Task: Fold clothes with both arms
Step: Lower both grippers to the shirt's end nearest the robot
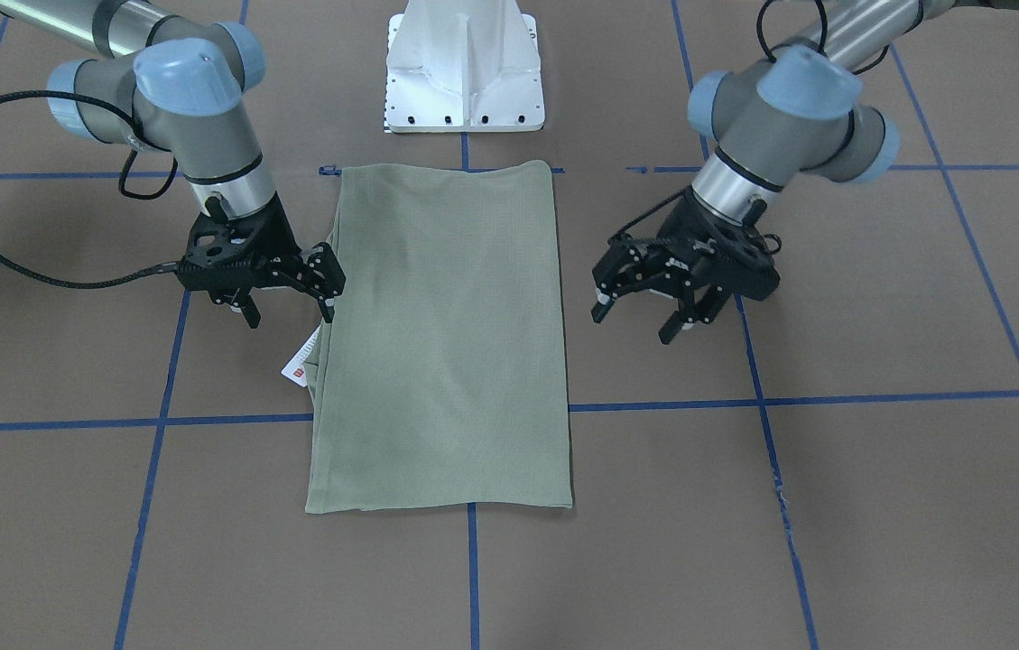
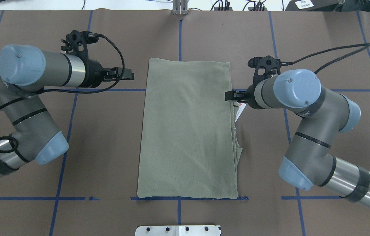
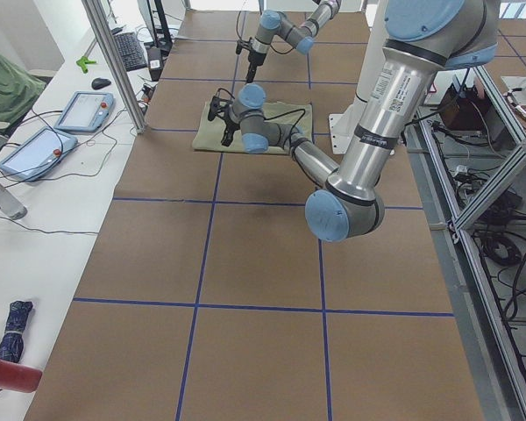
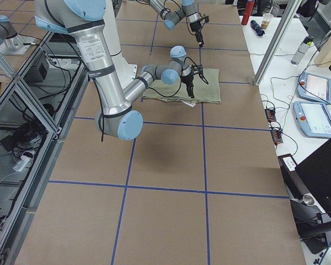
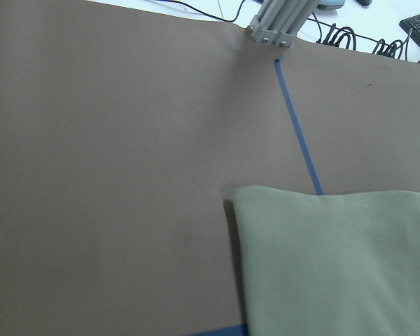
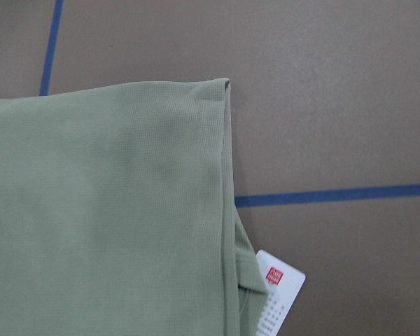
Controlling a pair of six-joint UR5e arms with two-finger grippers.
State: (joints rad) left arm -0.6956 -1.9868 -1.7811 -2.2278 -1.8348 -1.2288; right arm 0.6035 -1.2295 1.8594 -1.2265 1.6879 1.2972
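Front-facing view: one sage-green shirt (image 1: 446, 343), folded to a long rectangle, lies flat on the bench (image 1: 834, 496), long axis running from the robot's base outward. Right end effector (image 1: 288, 314) has jaws spread, holding nothing, one fingertip at the shirt's long edge just above the white hang tag (image 1: 300, 363); contact not clear. Left end effector (image 1: 635, 320) also has jaws spread and empty, standing apart from the opposite long edge. Overhead view: shirt (image 2: 188, 131) between the two arms; right end effector (image 2: 231, 95) at the cloth's edge, left end effector (image 2: 126, 74) a gap away, so the right is the nearer; jaws not readable here. Left side view: shirt (image 3: 267, 132) far and small. Right side view: the same, shirt (image 4: 207, 93). Left wrist view: a shirt corner (image 5: 336, 266) lower right, no fingers in sight. Right wrist view: shirt corner (image 6: 105, 210) and tag (image 6: 278, 302) below, blue tape line (image 6: 336, 194) beside. Count: one shirt, one tag, two arms, two end effectors. Judgement: the next fold crosses the long axis.
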